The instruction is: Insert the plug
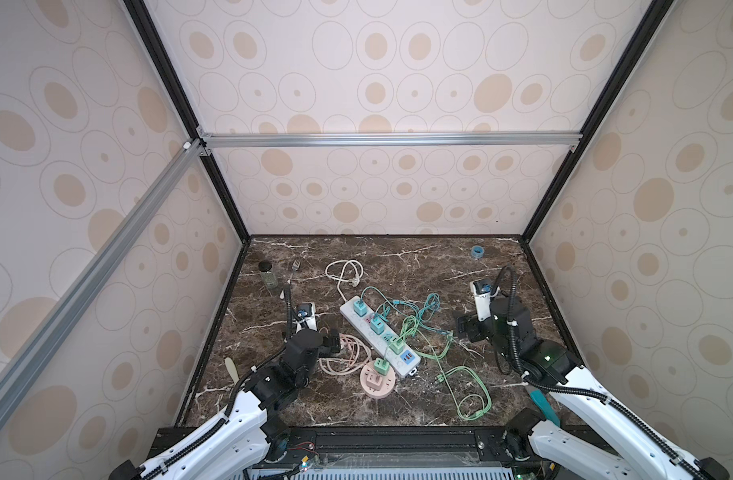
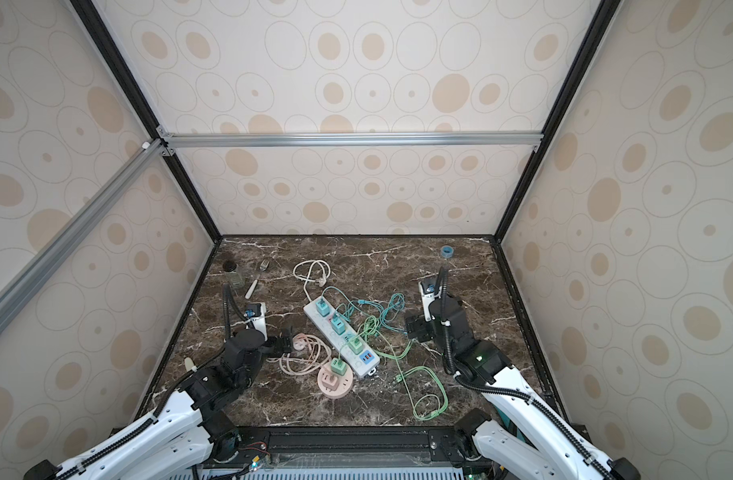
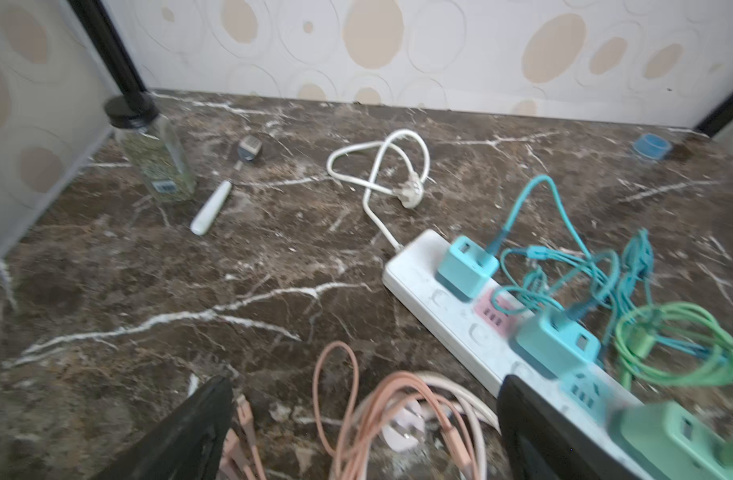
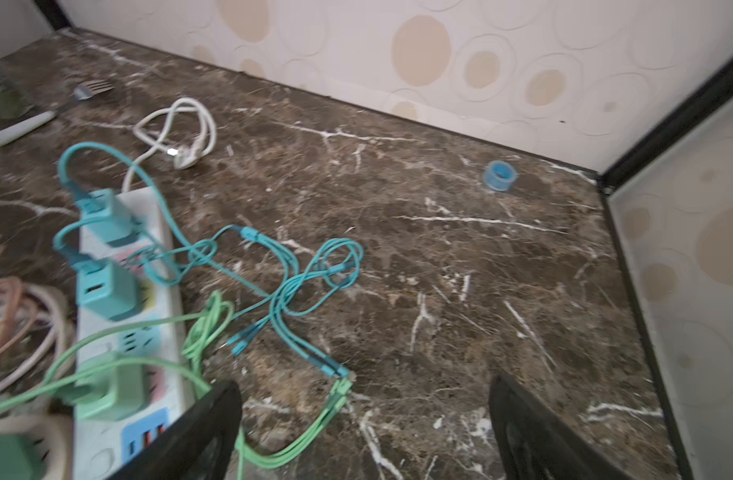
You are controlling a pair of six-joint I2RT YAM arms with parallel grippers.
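A white power strip (image 1: pixel 353 320) lies slantwise on the middle of the counter (image 1: pixel 439 257). A teal charger (image 1: pixel 360 308) stands at its far end, then a second teal charger (image 1: pixel 377 326) and a green charger (image 1: pixel 396 345), all upright in its sockets. Just beside its near end, another green charger (image 1: pixel 381 365) stands in a round pink socket (image 1: pixel 377 385). A pale plug (image 3: pixel 402 430) lies loose among pink cable (image 3: pixel 335 374).

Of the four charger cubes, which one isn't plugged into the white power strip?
The green cube nearest the front edge: it sits on the round pink socket. The other green cube and both teal cubes stand on the white strip.
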